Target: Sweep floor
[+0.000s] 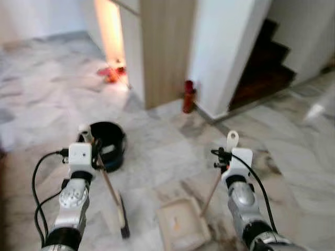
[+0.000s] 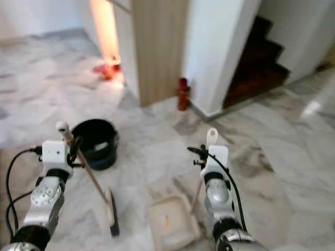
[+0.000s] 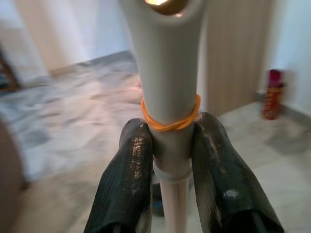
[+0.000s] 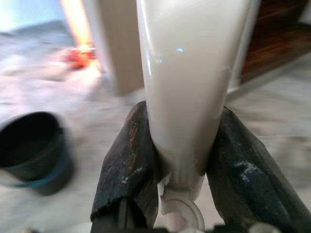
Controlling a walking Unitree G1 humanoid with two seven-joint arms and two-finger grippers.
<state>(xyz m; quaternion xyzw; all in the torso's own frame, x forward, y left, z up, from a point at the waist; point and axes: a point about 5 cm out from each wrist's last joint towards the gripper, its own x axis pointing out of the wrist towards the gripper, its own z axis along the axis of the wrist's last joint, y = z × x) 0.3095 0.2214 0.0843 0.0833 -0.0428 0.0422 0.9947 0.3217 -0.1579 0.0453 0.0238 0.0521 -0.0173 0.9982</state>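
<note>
My left gripper is shut on the cream handle of a broom; its dark brush head rests on the marble floor in front of me. In the left wrist view both black fingers clamp the handle just below an orange rubber band. My right gripper is shut on the pale handle of a dustpan, which lies flat on the floor between my arms. The right wrist view shows the fingers pressed on both sides of that handle.
A black bucket stands on the floor just beyond the broom. A wooden cabinet side and a white wall lie ahead, with a red bottle-like object at their base. Dark stairs rise at the right. Red clutter lies far left.
</note>
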